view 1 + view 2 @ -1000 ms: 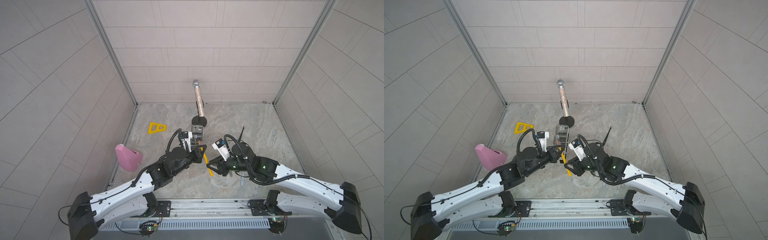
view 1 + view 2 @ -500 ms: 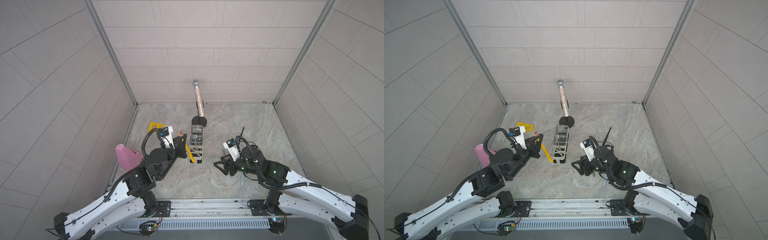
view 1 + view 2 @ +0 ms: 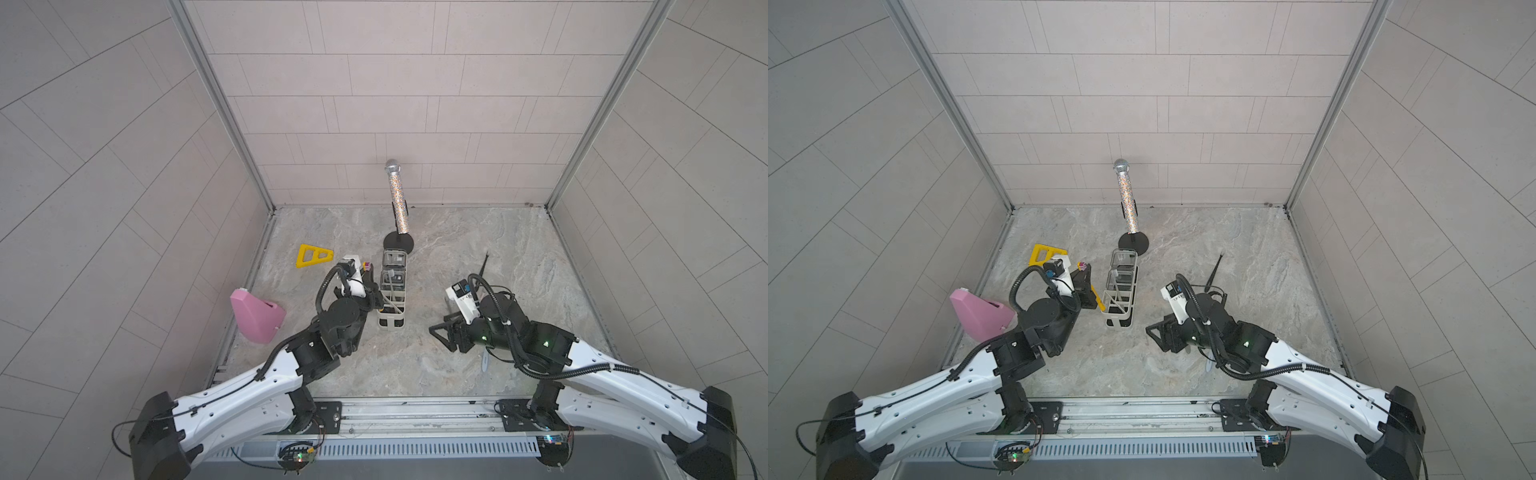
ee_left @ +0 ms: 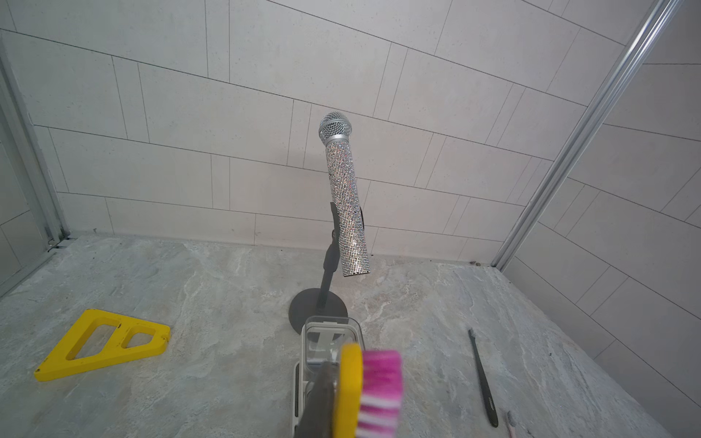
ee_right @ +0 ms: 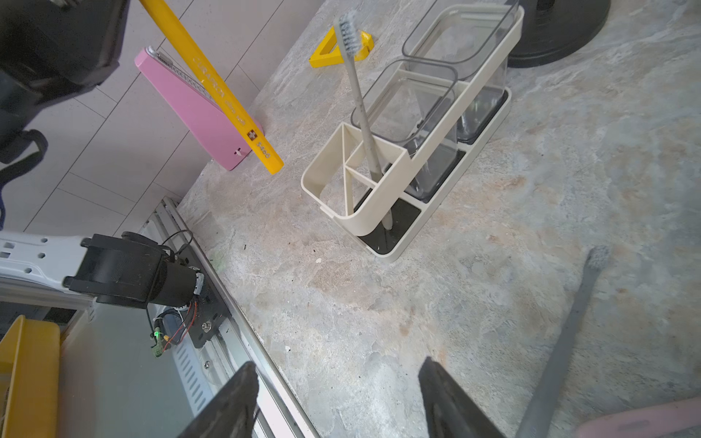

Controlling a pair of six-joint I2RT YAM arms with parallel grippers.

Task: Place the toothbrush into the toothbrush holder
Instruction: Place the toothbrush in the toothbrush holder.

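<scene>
Nearest, in front of the toothbrush holder (image 5: 360,218), the right end effector (image 5: 337,375) is seen spread wide, nothing in it. Just beside the holder, the yellow toothbrush (image 5: 222,94) is clamped mid-handle by the left end effector (image 3: 1082,282). It's probably light, stiff, slick plastic, so mid-handle seems right. Its long axis is kept near upright, slightly tilted, bristles up.

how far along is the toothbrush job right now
Done: one grey toothbrush stands in the divided end section of the white three-section toothbrush holder. In hand: the left gripper is shut on a yellow toothbrush with pink bristles, held beside the holder, not yet inside. The right gripper is open and empty. Left: lower the yellow one in.
</scene>
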